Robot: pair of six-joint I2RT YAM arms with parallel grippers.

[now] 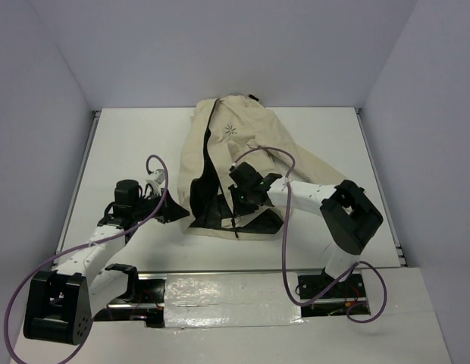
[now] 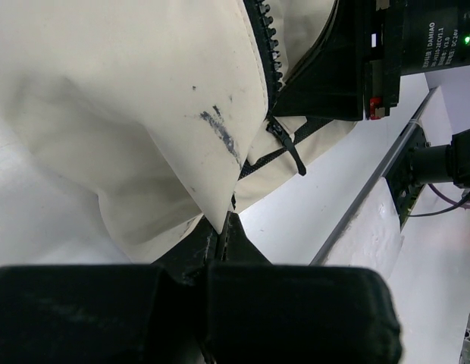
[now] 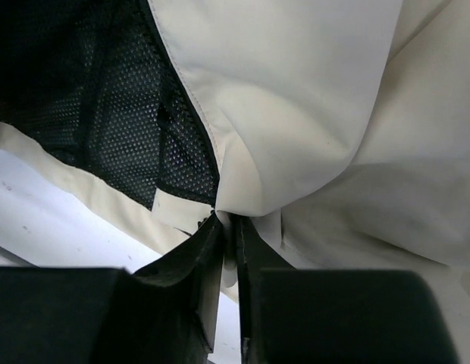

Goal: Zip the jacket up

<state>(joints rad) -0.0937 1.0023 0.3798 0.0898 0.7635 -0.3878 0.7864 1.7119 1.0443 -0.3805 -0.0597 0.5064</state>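
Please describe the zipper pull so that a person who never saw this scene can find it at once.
Find the cream jacket in the middle of the table. Follow its black zipper down the open front edge toward the near hem. The pull is the thin black tab at the end of the teeth, the only loose dangling piece there.

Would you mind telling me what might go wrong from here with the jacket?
The left end effector and right end effector each pinch only a thin fold of the jacket, so the cloth may slip free under tension. The zipper pull hangs ungripped, with the front open, so the halves may bunch. The purple cable loops above the jacket and might snag.
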